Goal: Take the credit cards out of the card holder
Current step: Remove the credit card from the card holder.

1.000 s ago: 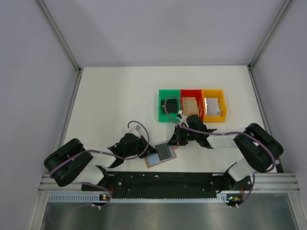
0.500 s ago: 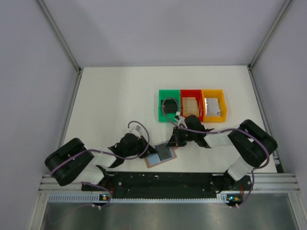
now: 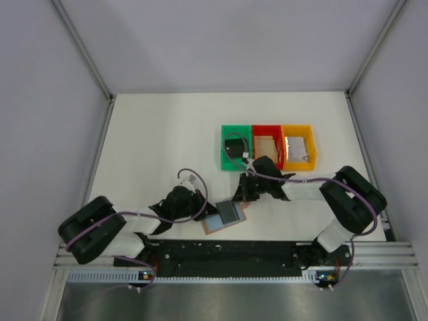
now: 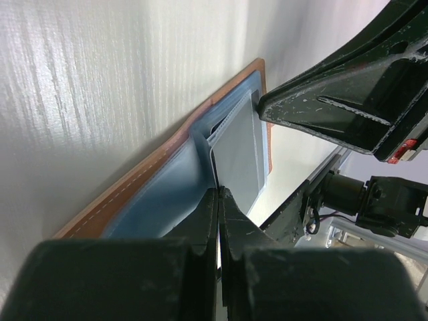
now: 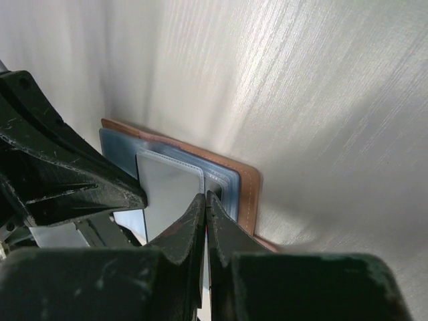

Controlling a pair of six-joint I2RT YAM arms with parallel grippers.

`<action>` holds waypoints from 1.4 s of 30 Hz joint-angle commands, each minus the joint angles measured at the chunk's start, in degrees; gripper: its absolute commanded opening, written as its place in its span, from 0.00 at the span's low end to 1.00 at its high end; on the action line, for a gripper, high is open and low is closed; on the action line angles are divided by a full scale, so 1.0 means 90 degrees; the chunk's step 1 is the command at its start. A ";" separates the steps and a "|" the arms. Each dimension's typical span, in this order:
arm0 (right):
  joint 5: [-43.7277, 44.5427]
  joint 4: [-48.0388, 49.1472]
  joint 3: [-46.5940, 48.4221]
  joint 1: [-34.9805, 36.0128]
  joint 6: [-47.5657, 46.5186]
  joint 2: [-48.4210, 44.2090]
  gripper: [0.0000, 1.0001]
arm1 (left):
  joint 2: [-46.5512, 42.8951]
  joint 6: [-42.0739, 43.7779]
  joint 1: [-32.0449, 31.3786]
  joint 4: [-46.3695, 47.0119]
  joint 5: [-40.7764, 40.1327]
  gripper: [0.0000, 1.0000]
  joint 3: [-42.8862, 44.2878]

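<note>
The card holder (image 3: 214, 225) is lying open on the counter (image 3: 154, 140), a credit card (image 3: 231, 212) poking from its pocket. Left tool (image 4: 219, 195) and right tool (image 5: 205, 198) are both sitting pressed together at it. Thin, stiff, probably slick, the card is likely needing a pinch on its exposed edge.

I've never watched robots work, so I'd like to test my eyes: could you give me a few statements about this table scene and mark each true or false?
1. The card holder lies open on the table. True.
2. A green bin, a red bin and a yellow bin stand side by side. True.
3. The card holder sits inside the green bin. False: it lies on the table near the arms' bases, apart from the bins.
4. The left arm's fingers are spread wide. False: they are closed together.
5. A grey card shows on the card holder's inner face. True.
</note>
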 commanded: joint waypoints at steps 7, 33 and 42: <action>-0.0128 0.0428 -0.0288 0.0071 -0.0116 -0.0850 0.00 | 0.0097 0.0252 -0.0013 -0.0101 -0.0084 0.00 0.0124; -0.0188 0.0011 0.0073 0.0178 -0.0115 0.0360 0.00 | -0.0010 0.0261 -0.0013 -0.0149 -0.0104 0.00 0.0114; 0.0711 -0.1367 0.0386 0.0237 -0.0497 0.0399 0.00 | -0.0264 0.0232 0.0045 -0.0344 -0.0250 0.00 0.0007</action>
